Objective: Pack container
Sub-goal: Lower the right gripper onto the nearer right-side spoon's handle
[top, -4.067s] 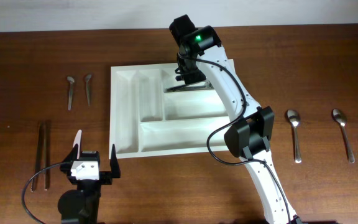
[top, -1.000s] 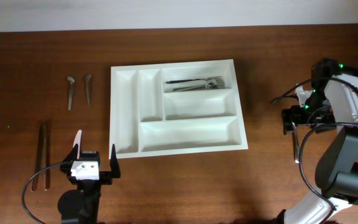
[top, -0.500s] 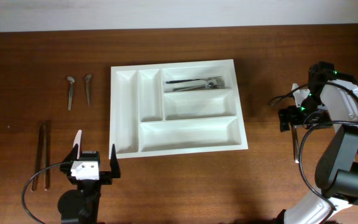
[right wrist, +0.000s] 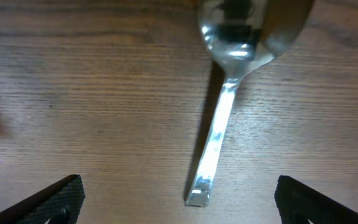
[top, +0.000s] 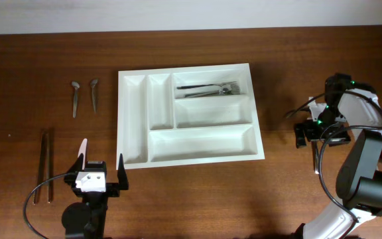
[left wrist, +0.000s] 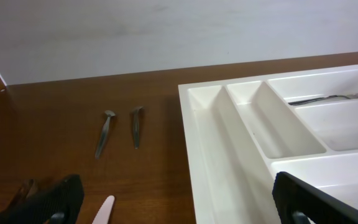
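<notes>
Right of the white container (top: 201, 143), your right gripper (right wrist: 179, 196) hangs spread wide over a shiny steel spoon (right wrist: 219, 127).
Its flat handle lies between the fingertips on the grained wood table (top: 284, 199). The smooth plastic container sits mid-table, forks (top: 207, 87) in its top long compartment. Your left gripper (top: 101, 174), also spread, stands off its front-left corner.

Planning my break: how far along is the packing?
Done: forks lie in one long compartment of the tray; the other four are bare. In hand: nothing; the right gripper hangs open over a spoon, the left gripper sits open. Left: that spoon and one more, two short utensils and a long pair left of the tray.
</notes>
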